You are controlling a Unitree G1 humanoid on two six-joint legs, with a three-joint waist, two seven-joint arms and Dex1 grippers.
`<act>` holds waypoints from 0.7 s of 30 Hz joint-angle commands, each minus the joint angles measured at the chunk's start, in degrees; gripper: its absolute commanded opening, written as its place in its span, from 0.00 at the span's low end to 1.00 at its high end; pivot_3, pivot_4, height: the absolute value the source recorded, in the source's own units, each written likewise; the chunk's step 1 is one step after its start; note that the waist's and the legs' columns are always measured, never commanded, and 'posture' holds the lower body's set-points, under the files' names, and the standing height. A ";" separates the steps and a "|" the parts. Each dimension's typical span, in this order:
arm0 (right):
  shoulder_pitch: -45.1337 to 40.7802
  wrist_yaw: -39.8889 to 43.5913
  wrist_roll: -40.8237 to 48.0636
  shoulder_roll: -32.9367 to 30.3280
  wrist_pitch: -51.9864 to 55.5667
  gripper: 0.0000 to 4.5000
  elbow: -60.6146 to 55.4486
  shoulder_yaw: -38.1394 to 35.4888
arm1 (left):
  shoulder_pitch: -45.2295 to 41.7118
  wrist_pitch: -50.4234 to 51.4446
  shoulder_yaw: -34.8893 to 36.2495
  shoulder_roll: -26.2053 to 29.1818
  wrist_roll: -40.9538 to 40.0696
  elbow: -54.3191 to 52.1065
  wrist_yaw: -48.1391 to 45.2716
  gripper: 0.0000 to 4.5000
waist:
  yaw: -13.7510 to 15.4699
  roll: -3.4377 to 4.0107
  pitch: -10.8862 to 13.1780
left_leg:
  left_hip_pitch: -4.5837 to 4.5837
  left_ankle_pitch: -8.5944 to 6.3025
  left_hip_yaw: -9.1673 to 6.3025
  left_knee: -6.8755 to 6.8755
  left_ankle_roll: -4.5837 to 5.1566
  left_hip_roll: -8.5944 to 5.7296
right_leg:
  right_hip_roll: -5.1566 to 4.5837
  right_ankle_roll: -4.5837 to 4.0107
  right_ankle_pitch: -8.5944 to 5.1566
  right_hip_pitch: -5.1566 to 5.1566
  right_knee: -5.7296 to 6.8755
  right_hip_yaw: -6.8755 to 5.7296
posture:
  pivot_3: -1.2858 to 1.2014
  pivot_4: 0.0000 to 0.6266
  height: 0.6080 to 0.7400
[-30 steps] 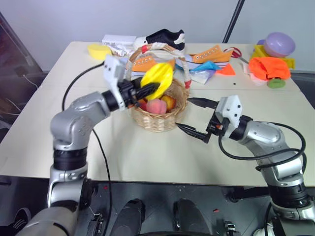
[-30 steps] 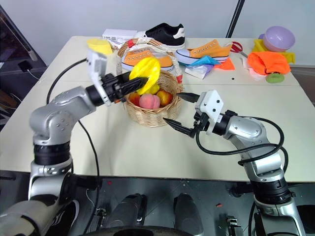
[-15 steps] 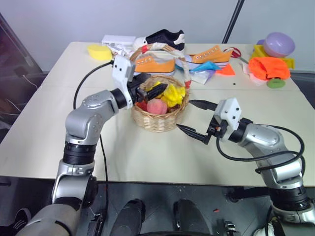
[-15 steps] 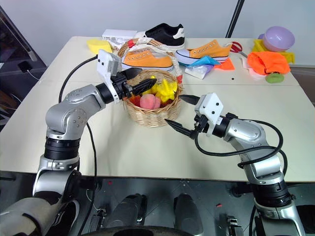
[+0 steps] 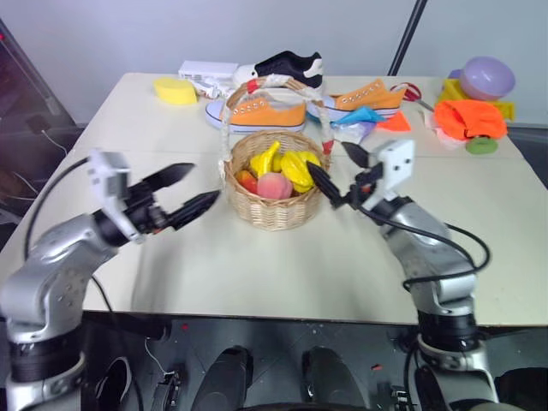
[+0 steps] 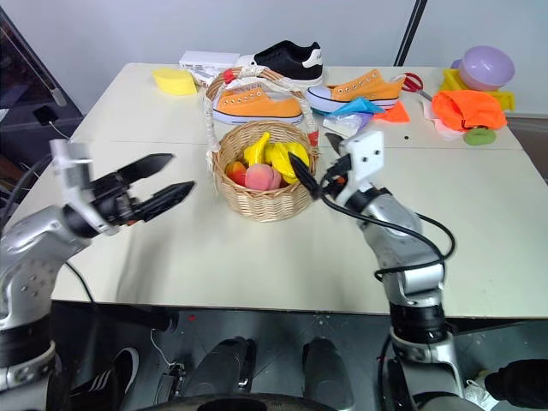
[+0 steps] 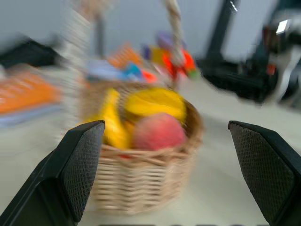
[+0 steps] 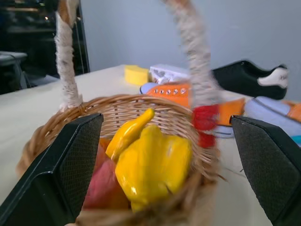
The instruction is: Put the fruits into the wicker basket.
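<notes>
The wicker basket [image 5: 272, 212] stands mid-table with its tall handle [image 5: 228, 120] upright. Inside lie the fruits: a pink peach [image 5: 274, 185], a yellow ridged fruit [image 5: 298, 168], a banana [image 5: 264, 158] and a red-yellow apple [image 5: 246, 179]. My left gripper [image 5: 201, 184] hangs open and empty, well clear of the basket on its left side. On the other side my right gripper [image 5: 330, 157] is open and empty, its fingertips close to the basket's right rim. The right wrist view looks into the basket at the yellow fruit [image 8: 153, 167] and banana [image 8: 129, 132].
Behind the basket lie two orange sneakers [image 5: 261, 111] [image 5: 370, 94] and a black shoe [image 5: 289, 64]. A yellow sponge block [image 5: 175, 90] sits back left. A purple bowl [image 5: 486, 77] and orange cloth [image 5: 467, 117] sit back right. Bare table [image 5: 257, 265] runs in front.
My left gripper opened, dropped the yellow ridged fruit into the basket and drew back to the left. My right gripper swung up to the basket's right rim.
</notes>
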 commanded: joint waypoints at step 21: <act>-10.68 -2.16 -4.67 3.47 -10.99 0.72 17.72 -2.27 | 13.41 -10.96 2.76 -1.91 -0.28 -8.25 5.04 1.00 | -0.30 0.08 0.06 | 0.01 -0.05 0.07 -0.17 0.08 0.04 | 0.03 -0.04 0.02 -0.08 -0.04 0.03 | 0.52 0.24 1.00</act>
